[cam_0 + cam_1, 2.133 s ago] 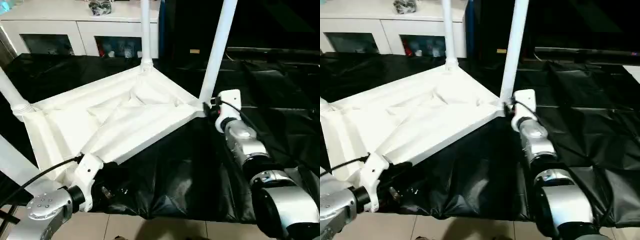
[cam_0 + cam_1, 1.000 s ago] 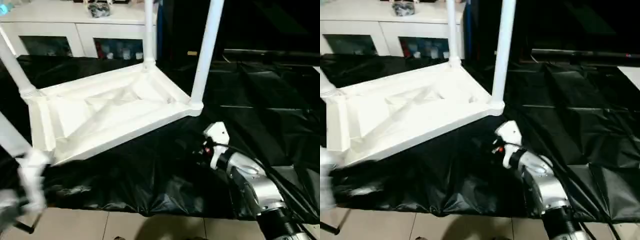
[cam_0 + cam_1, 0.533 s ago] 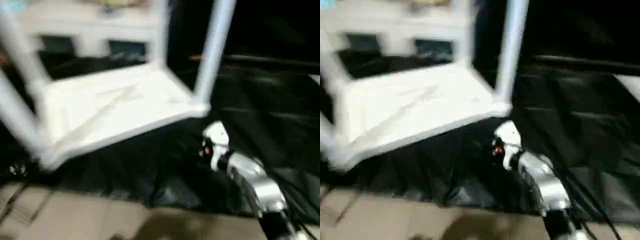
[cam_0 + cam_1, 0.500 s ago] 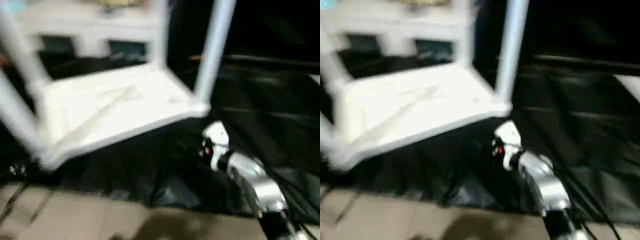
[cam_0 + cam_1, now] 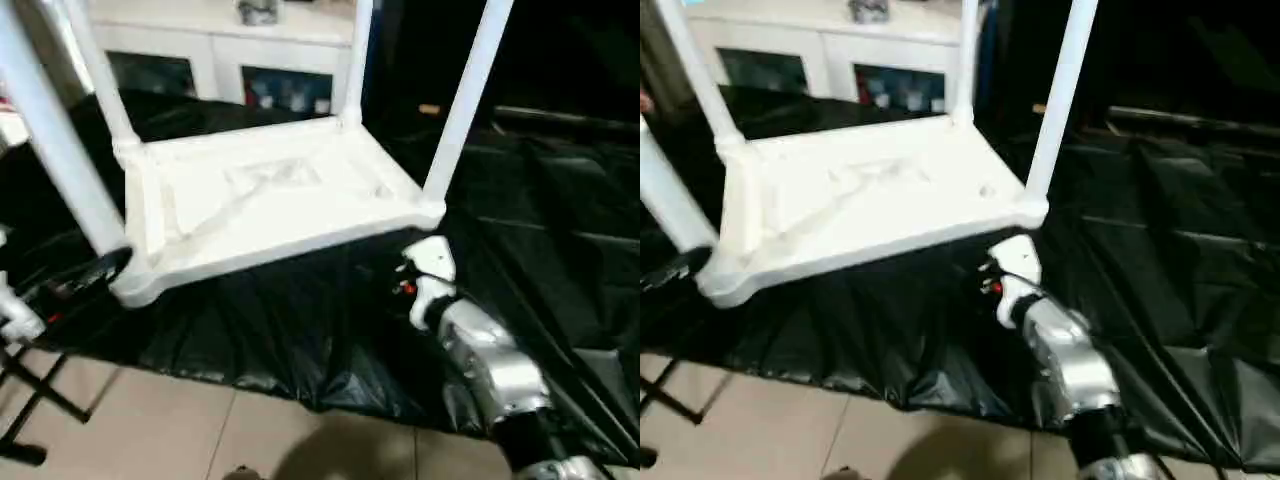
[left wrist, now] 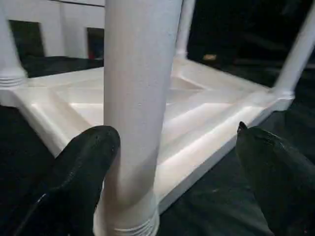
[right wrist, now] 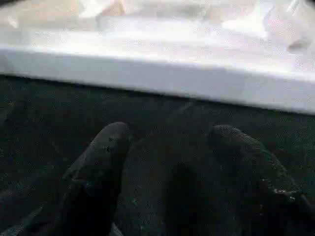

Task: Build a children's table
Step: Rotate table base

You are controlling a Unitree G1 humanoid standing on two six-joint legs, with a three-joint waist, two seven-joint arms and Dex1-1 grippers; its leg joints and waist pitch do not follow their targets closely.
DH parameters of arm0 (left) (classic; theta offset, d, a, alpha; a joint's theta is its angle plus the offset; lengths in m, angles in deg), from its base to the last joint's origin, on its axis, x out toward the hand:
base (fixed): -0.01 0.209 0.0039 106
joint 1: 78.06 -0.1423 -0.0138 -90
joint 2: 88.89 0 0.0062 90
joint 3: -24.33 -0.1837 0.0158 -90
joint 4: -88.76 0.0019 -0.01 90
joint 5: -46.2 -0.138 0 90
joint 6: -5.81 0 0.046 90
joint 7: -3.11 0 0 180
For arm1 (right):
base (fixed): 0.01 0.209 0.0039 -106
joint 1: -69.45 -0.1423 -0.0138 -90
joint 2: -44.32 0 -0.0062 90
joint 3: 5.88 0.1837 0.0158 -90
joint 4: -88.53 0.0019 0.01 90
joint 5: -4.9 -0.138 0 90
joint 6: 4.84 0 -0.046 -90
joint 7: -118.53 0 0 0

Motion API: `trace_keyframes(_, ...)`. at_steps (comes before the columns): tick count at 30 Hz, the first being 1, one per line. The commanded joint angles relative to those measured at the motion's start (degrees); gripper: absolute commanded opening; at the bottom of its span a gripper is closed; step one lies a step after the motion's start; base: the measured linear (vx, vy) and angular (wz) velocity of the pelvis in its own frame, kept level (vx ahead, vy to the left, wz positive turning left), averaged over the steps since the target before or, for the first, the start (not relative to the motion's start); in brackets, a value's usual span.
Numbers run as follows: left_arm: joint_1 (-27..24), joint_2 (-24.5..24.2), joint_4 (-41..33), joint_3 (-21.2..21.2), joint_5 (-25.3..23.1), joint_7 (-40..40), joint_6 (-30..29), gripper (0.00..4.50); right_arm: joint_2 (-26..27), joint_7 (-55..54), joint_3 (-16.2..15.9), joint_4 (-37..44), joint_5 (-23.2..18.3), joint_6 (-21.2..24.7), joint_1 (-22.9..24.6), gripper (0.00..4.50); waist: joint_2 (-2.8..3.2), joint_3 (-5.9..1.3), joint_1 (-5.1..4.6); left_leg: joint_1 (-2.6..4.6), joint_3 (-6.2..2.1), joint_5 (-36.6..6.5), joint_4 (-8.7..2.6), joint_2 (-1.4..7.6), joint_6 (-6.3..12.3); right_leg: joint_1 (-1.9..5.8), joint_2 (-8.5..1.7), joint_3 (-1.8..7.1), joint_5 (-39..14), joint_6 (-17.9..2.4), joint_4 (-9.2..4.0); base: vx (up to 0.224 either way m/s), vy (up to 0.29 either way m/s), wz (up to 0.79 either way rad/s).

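The white children's table lies upside down on a black sheet, its ribbed underside point(image 5: 270, 195) facing up. Its legs stand upright in the corner sockets: near left point(image 5: 60, 140), far left point(image 5: 95, 70), far right point(image 5: 355, 60) and near right point(image 5: 465, 100). My left gripper point(image 6: 177, 130) is open, its fingers point(image 6: 83, 167) spread wide, and the near left leg point(image 6: 138, 98) rises just ahead of them, untouched. My right gripper point(image 7: 170, 130) is open over the sheet, a short way from the tabletop's side edge point(image 7: 172, 73). My right wrist point(image 5: 430, 265) sits below the near right corner.
A white cabinet with glass doors point(image 5: 200, 65) stands behind the table. The black sheet point(image 5: 300, 320) covers the floor under it and ends at beige tiles point(image 5: 150, 430) in front. Thin black stand legs point(image 5: 30, 410) cross the tiles at the left.
My right arm has drawn back from the near right leg. My left arm has left the tabletop's near edge and swung out left. The camera has also shifted.
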Motion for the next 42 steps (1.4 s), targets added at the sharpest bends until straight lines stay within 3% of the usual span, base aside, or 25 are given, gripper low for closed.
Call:
trace_keyframes(1,-0.08,0.42,-2.06,-2.87,1.54,2.17,-1.78,4.42,0.05,-1.66,-0.06,-1.13,1.22,-0.45,-1.30,2.97,1.40,-3.11,-0.67,0.57,-0.30,-9.69,-4.62,1.27,-1.82,1.51,-3.58,2.55,2.84,-11.26,-4.82,0.000,0.000,0.00)
trace_keyframes(3,-1.54,1.17,-5.57,-6.01,3.35,3.83,-4.51,4.42,0.60,-5.22,0.39,-4.30,2.61,-0.62,-3.19,2.97,1.41,-3.17,-0.85,0.48,-0.20,-8.48,-4.49,1.29,-1.82,1.50,-3.52,2.49,5.77,-11.82,-4.52,0.000,0.000,0.00)
trace_keyframes(5,-1.05,3.07,-5.39,-9.06,1.02,2.64,-2.79,4.42,1.06,-6.65,1.01,-6.71,3.36,-1.04,-4.73,2.97,1.35,-3.18,-0.79,0.55,0.07,-7.89,-4.29,1.24,-1.20,1.63,-3.52,2.60,7.43,-11.56,-4.58,0.000,0.000,0.00)
trace_keyframes(7,1.02,4.76,-2.36,-10.03,-2.33,-0.87,-1.20,4.42,1.16,-7.00,0.89,-7.94,3.93,-1.50,-5.55,2.97,1.06,-3.02,-0.83,0.74,0.24,-8.98,-4.39,1.33,-1.08,1.57,-3.52,2.64,5.96,-11.01,-4.88,0.000,0.000,0.00)
trace_keyframes(9,3.45,5.57,2.02,-9.84,-5.82,-4.86,0.99,4.42,1.34,-7.20,0.81,-8.56,4.16,-1.78,-6.09,2.97,1.19,-2.87,-0.79,0.90,0.30,-10.84,-4.53,1.35,-1.47,1.48,-3.55,2.73,2.73,-10.01,-5.21,0.000,0.000,0.00)
trace_keyframes(10,4.86,5.77,4.45,-9.31,-7.01,-6.71,2.44,4.42,1.42,-7.26,0.62,-8.68,4.27,-2.07,-6.38,2.97,1.11,-2.96,-0.92,0.53,0.10,-10.50,-4.71,1.38,-1.72,1.93,-3.72,2.69,1.99,-9.23,-5.20,0.000,0.000,0.00)
trace_keyframes(11,5.13,5.86,4.47,-8.98,-6.47,-7.02,2.24,4.42,1.45,-7.21,0.54,-8.73,4.34,-2.23,-6.47,2.97,1.06,-3.15,-1.04,0.55,0.03,-9.87,-4.63,1.40,-2.10,1.98,-3.80,2.65,3.00,-8.85,-5.11,0.000,0.000,0.00)
trace_keyframes(12,5.28,6.01,4.26,-8.83,-6.04,-7.04,2.22,4.42,1.43,-7.19,0.51,-8.79,4.38,-2.31,-6.48,2.97,0.50,-3.19,-1.35,0.41,0.07,-9.17,-4.63,1.42,-2.12,2.18,-3.79,2.64,3.95,-8.93,-5.03,0.000,0.000,0.00)
trace_keyframes(13,5.40,6.20,3.84,-8.72,-5.35,-7.23,1.86,4.42,1.43,-7.26,0.49,-9.05,4.45,-2.49,-6.56,2.97,0.73,-3.31,-1.55,0.38,0.06,-8.03,-4.47,1.39,-2.04,2.13,-3.77,2.55,5.81,-9.46,-4.78,0.000,0.000,0.00)
trace_keyframes(20,7.30,9.29,3.01,-10.32,-2.97,-5.06,2.20,4.42,1.69,-7.19,0.02,-11.05,5.29,-3.49,-6.73,2.97,0.71,-3.61,-2.64,0.18,0.40,-2.81,-3.81,1.19,0.65,2.43,-3.59,2.42,14.76,-12.02,-4.26,0.000,0.000,0.00)
trace_keyframes(21,6.94,10.01,-0.04,-12.59,-0.26,-2.13,-0.09,4.42,1.77,-7.26,-0.32,-12.95,5.79,-3.31,-7.75,2.97,0.67,-3.59,-2.69,0.24,0.42,-2.85,-3.81,1.19,0.93,2.44,-3.59,2.41,14.88,-12.29,-4.28,0.000,0.000,0.00)
trace_keyframes(24,6.05,9.90,-2.64,-13.99,1.81,0.03,-2.16,4.42,1.81,-7.33,-0.50,-14.22,6.05,-3.52,-8.42,2.97,0.65,-3.62,-2.68,0.24,0.48,-2.67,-3.77,1.34,0.93,2.39,-3.63,2.37,14.73,-13.42,-4.14,0.000,0.000,0.00)
trace_keyframes(27,2.56,8.51,-10.93,-18.30,7.87,5.31,-9.66,4.42,2.34,-7.36,-1.02,-19.04,7.00,-4.91,-11.25,2.97,0.69,-3.66,-2.78,0.31,0.66,-2.11,-3.64,1.38,1.11,2.23,-3.55,2.31,15.07,-13.97,-3.87,0.000,0.000,0.00)
trace_keyframes(35,-0.15,10.68,-17.96,-23.34,10.54,4.46,-13.79,4.42,4.16,-5.71,-2.08,-26.58,8.34,-7.72,-15.66,2.97,0.27,-3.26,-3.26,0.20,0.77,-4.25,-3.87,1.40,0.73,2.49,-3.48,2.43,10.84,-12.92,-4.36,0.000,0.000,0.00)
trace_keyframes(37,-0.38,11.24,-18.60,-23.61,10.77,3.75,-13.94,4.42,4.56,-4.97,-2.41,-26.88,8.47,-8.41,-15.93,2.97,0.41,-3.29,-3.35,0.25,0.75,-4.32,-3.83,1.48,0.78,2.44,-3.49,2.44,10.58,-12.78,-4.37,0.000,0.000,0.00)
trace_keyframes(38,-0.57,11.87,-19.49,-23.75,11.30,2.96,-14.33,4.42,5.02,-4.02,-2.62,-26.91,8.29,-8.98,-16.05,2.97,0.09,-3.35,-3.38,0.19,0.77,-3.72,-3.77,1.49,1.04,2.51,-3.46,2.49,11.46,-12.81,-4.27,0.000,0.000,0.00)
trace_keyframes(42,-0.83,12.99,-21.59,-24.20,12.26,1.01,-15.36,4.42,6.19,-0.79,-3.11,-27.11,7.66,-10.93,-16.06,2.97,0.13,-3.47,-3.67,-0.02,0.79,-2.33,-3.57,1.30,1.93,2.64,-3.40,2.44,13.81,-13.26,-4.07,0.000,0.000,0.00)
